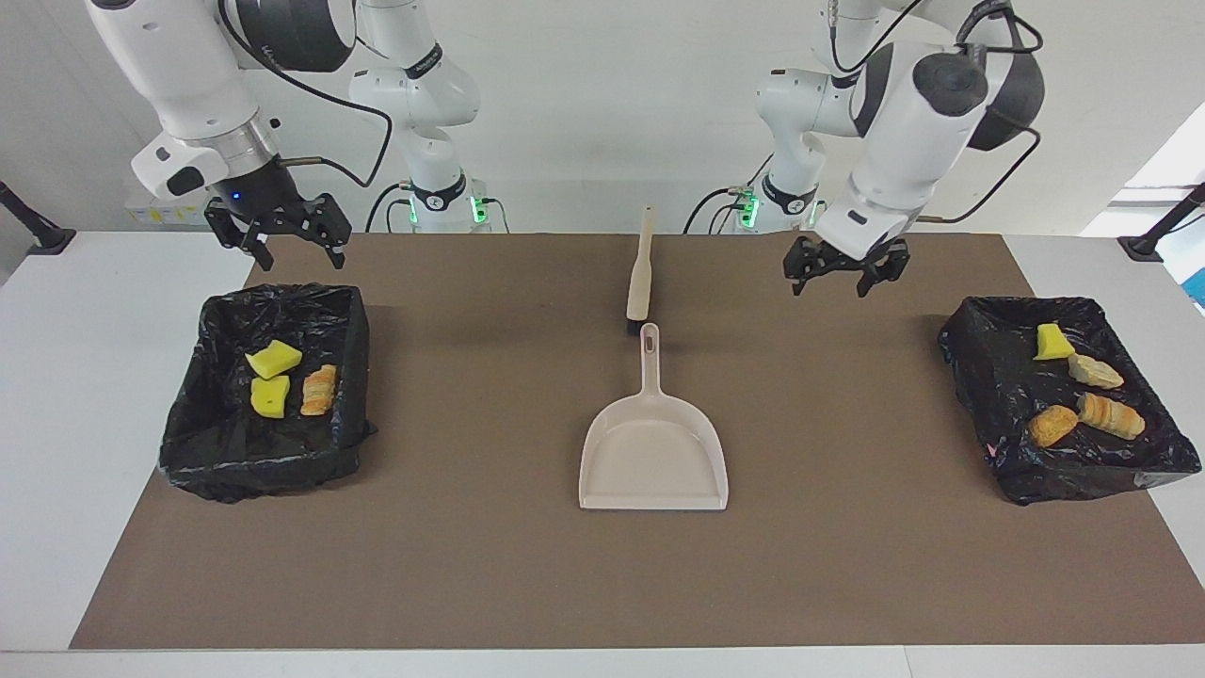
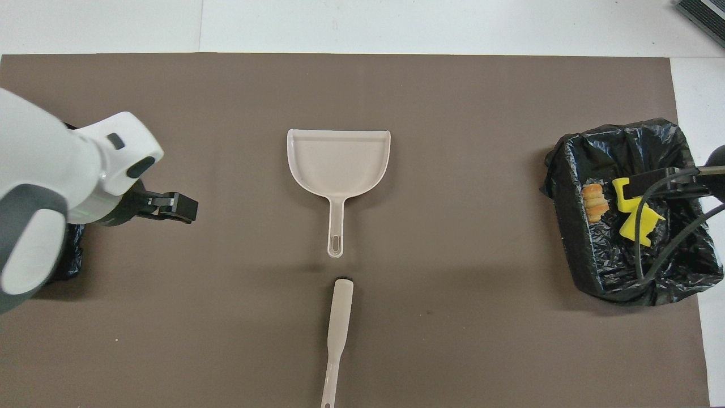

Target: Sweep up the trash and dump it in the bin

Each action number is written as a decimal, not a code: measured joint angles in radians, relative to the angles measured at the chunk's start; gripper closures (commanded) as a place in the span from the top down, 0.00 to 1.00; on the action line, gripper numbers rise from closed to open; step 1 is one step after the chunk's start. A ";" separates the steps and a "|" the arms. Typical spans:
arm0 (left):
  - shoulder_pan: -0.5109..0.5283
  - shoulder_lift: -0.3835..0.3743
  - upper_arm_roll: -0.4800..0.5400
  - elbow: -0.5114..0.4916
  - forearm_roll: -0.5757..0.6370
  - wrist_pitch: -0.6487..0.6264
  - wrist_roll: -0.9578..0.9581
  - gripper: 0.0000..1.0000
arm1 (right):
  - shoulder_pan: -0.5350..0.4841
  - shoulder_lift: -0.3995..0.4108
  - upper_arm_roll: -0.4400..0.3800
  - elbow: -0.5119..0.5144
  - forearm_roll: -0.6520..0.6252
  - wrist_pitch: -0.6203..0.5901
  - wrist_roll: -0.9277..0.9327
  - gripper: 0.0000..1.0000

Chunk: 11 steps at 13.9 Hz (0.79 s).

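1. Since the brown mat (image 1: 847, 565) on the tabletop (image 1: 75, 424) shows no scraps, sweeping looks done.
2. Two bins (image 1: 188, 461) (image 1: 979, 377) hold all the trash (image 1: 273, 359) (image 1: 1111, 415).
3. Dustpan (image 1: 653, 452) lies empty mid-mat, brush (image 1: 640, 273) beside its handle.
4. Left tool (image 1: 841, 272) and right tool (image 1: 280, 241) hang wide, holding nothing.

Bare brown mat (image 1: 471, 565) lies open between the two lined bins (image 1: 266, 391) (image 1: 1068, 395) — only the dustpan (image 1: 654, 457) and brush (image 1: 641, 268) interrupt mid-table.

a robot lab — two arms (image 1: 875, 104) bolted by a mat-covered white table (image 1: 85, 395).
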 measured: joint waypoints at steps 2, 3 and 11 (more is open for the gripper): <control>0.068 -0.045 0.001 0.026 0.000 -0.075 0.090 1.00 | 0.000 0.000 0.000 0.000 0.000 0.000 0.000 1.00; 0.098 -0.057 0.002 0.058 0.000 -0.118 0.128 1.00 | 0.000 0.000 0.000 0.000 0.000 0.000 0.000 1.00; 0.181 0.022 0.001 0.302 0.012 -0.296 0.263 1.00 | 0.000 0.000 0.000 0.000 0.000 0.000 0.000 1.00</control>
